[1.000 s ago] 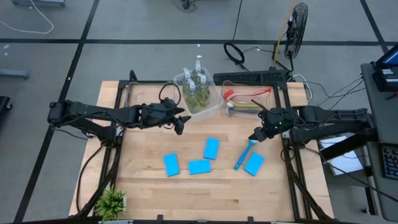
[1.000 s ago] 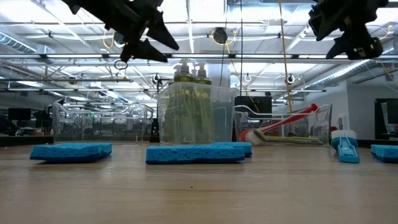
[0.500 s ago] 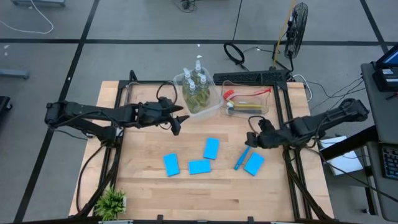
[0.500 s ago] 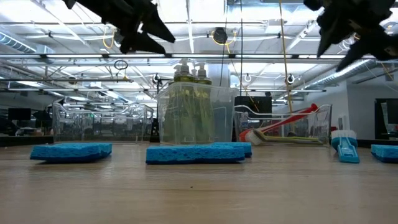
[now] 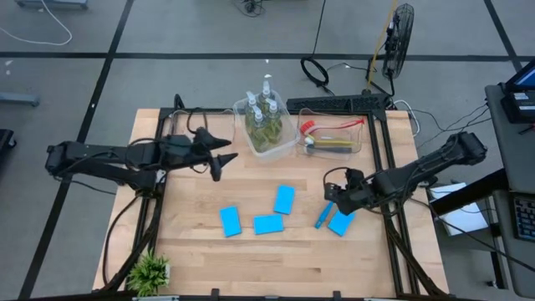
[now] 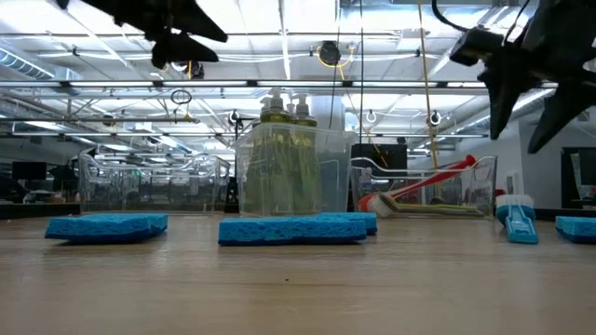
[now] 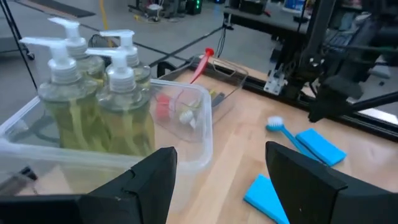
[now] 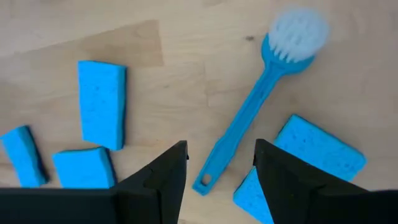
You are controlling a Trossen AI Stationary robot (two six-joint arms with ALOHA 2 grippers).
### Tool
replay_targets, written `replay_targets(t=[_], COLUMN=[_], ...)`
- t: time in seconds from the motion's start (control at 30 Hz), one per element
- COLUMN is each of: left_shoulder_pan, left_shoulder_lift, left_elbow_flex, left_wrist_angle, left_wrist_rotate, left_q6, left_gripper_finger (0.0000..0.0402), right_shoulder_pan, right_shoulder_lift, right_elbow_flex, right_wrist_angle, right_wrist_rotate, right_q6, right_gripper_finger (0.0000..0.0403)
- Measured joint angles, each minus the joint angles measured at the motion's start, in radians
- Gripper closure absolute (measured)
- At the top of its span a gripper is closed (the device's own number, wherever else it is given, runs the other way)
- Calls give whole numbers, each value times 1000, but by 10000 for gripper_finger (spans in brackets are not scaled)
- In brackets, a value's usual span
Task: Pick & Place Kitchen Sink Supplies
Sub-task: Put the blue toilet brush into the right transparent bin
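Note:
Several clear pump bottles [image 5: 264,117] of yellow-green liquid stand in a clear tub [image 7: 200,118]. A red brush [image 5: 311,128] and a yellow-green brush [image 5: 334,145] lie in a second tub. The blue brush [image 8: 249,106] lies flat on the table, with several light-blue sponges [image 5: 267,224] around it. My right gripper [image 8: 221,186] is open and hangs above the brush's handle, pointing down, one finger on either side, touching nothing. My left gripper [image 5: 219,159] is open, high above the table, left of the bottle tub.
A small potted plant [image 5: 150,272] stands at the table's near left corner. One sponge [image 5: 341,221] lies right beside the blue brush's handle end [image 8: 202,182]. The two tubs [image 5: 330,134] stand along the far edge. Bare wood [image 5: 192,201] shows left of the sponges.
My right gripper has moved toward the near edge and down, tipping to point down over the blue brush. My left gripper has drawn back toward the table's left edge, away from the bottle tub, and risen a little. Nothing on the table has moved.

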Motion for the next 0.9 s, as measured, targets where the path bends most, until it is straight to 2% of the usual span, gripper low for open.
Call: replay_targets(t=[0.27,0.47,0.67,0.9], left_shoulder_pan=[-1,-16,-42,-66], left_shoulder_lift=[-128,-136,-133,-133], left_elbow_flex=[-64,-64,-64,-64], left_wrist_angle=[-6,-8,-8,-7], left_wrist_rotate=[43,55,55,55], left_q6=[-9,12,13,12], left_gripper_finger=[151,151,151,151], right_shoulder_pan=[-21,-44,-76,-96], right_shoulder_lift=[82,139,155,155], right_elbow_flex=[0,-8,-96,-261], right_wrist_angle=[-44,-41,94,392], right_wrist_rotate=[1,0,0,3], right_q6=[79,119,119,88], right_gripper_finger=[228,225,229,225])
